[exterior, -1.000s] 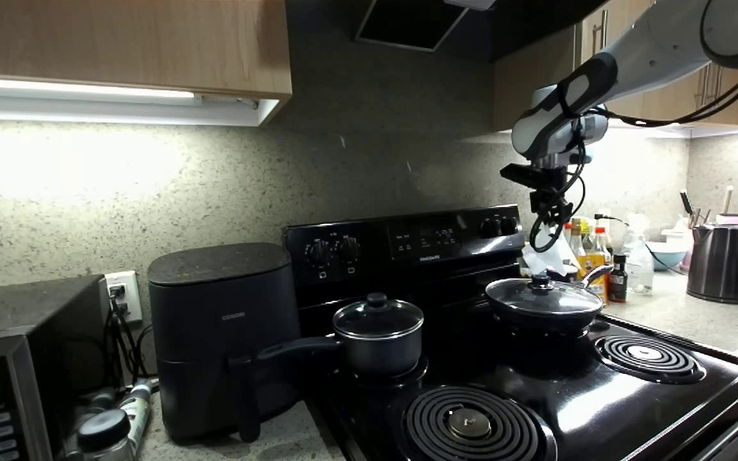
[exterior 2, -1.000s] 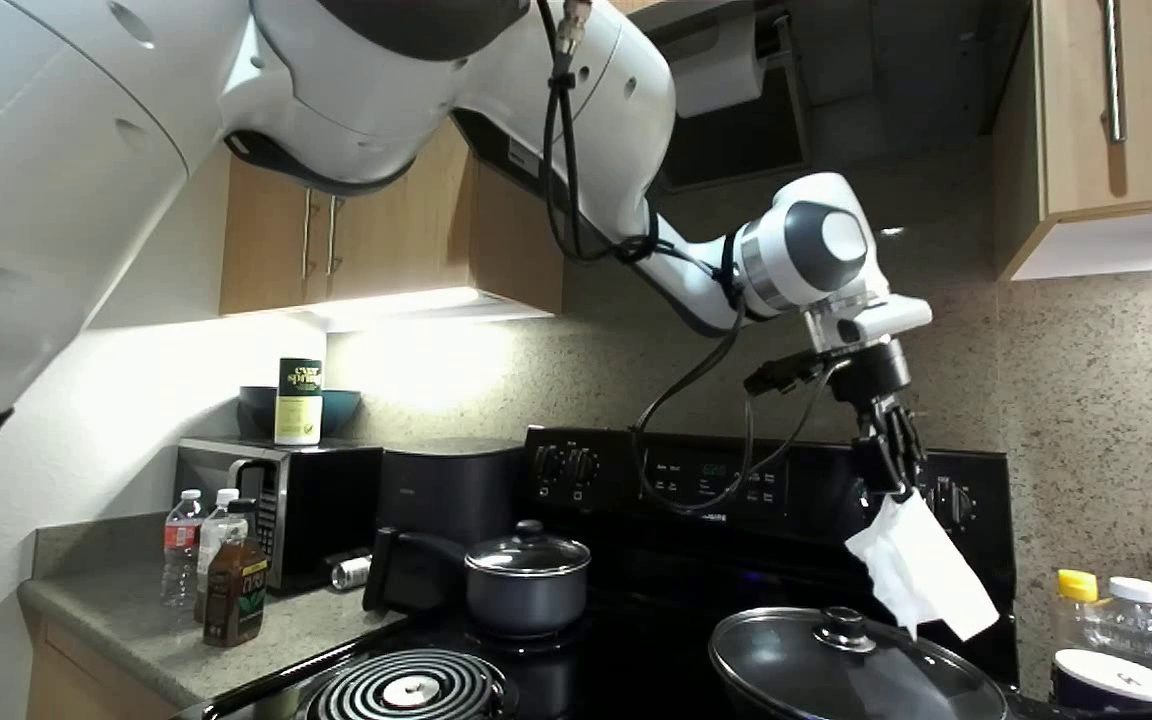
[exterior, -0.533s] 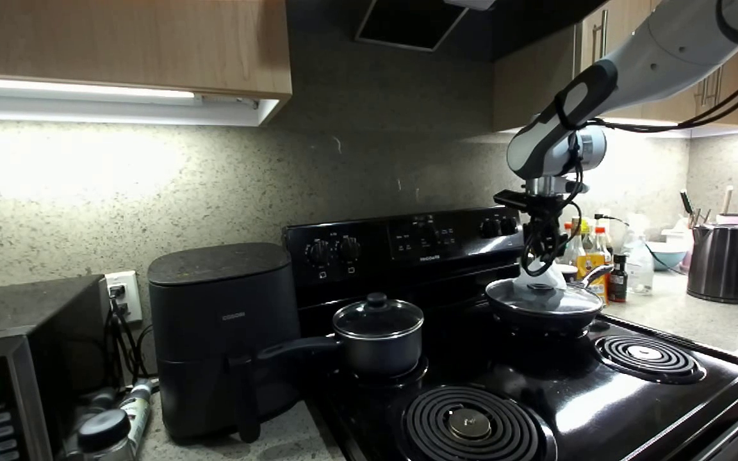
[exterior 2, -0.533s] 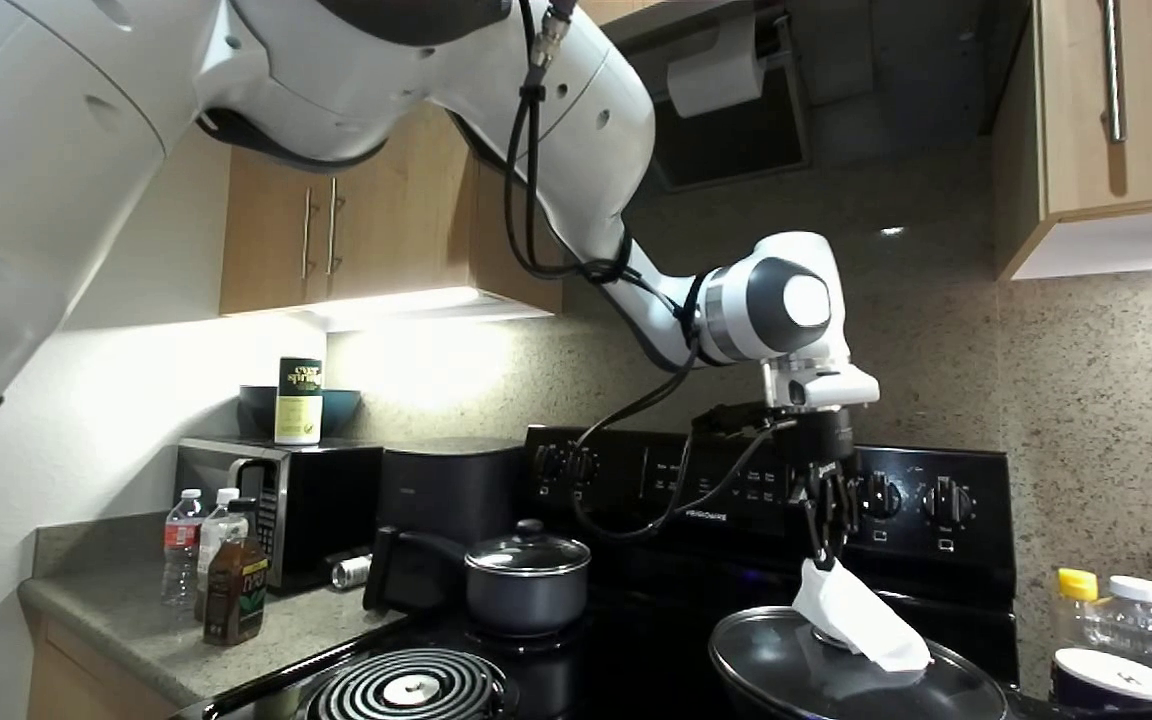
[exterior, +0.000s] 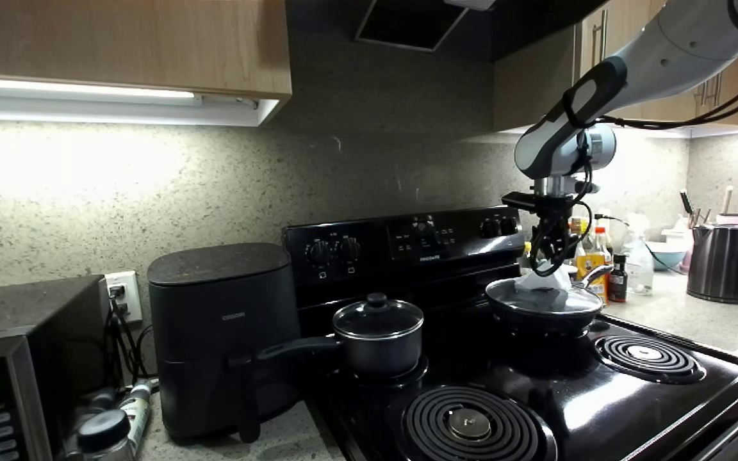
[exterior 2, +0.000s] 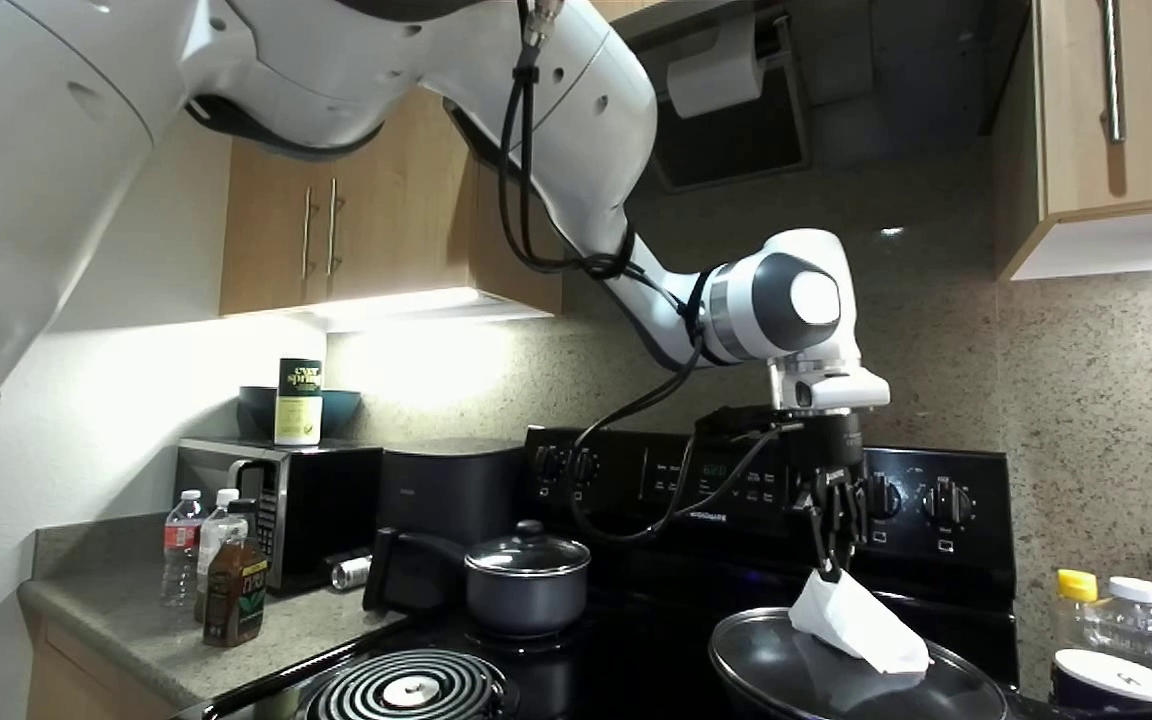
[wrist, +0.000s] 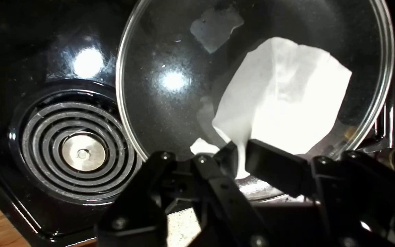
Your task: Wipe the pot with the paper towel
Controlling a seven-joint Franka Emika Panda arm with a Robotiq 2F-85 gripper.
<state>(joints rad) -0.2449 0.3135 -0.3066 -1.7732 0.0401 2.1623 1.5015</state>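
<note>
A black lidded pan (exterior: 545, 320) sits on the back burner nearest the kettle. Its glass lid shows in an exterior view (exterior 2: 766, 655) and fills much of the wrist view (wrist: 170, 116). My gripper (wrist: 240, 158) is shut on the white paper towel (wrist: 283, 99), pinching one part of it. The gripper is above the lid in both exterior views (exterior: 547, 261) (exterior 2: 831, 572). The towel hangs bent from the fingertips, its lower part on the lid in an exterior view (exterior 2: 861, 630). The towel hides the lid's knob. A smaller lidded saucepan (exterior: 378, 346) sits on another back burner.
Coil burners (exterior: 471, 422) (wrist: 82, 152) lie at the stove front. The control panel (exterior 2: 716, 480) stands behind the pans. An air fryer (exterior: 221, 339) stands beside the stove. Bottles (exterior: 593, 256) and a kettle (exterior: 721, 262) are on the counter past the pan.
The gripper has lowered with the towel from above and beside the pan onto its lid. In the last half second it shifted slightly sideways, and the towel bends more against the lid.
</note>
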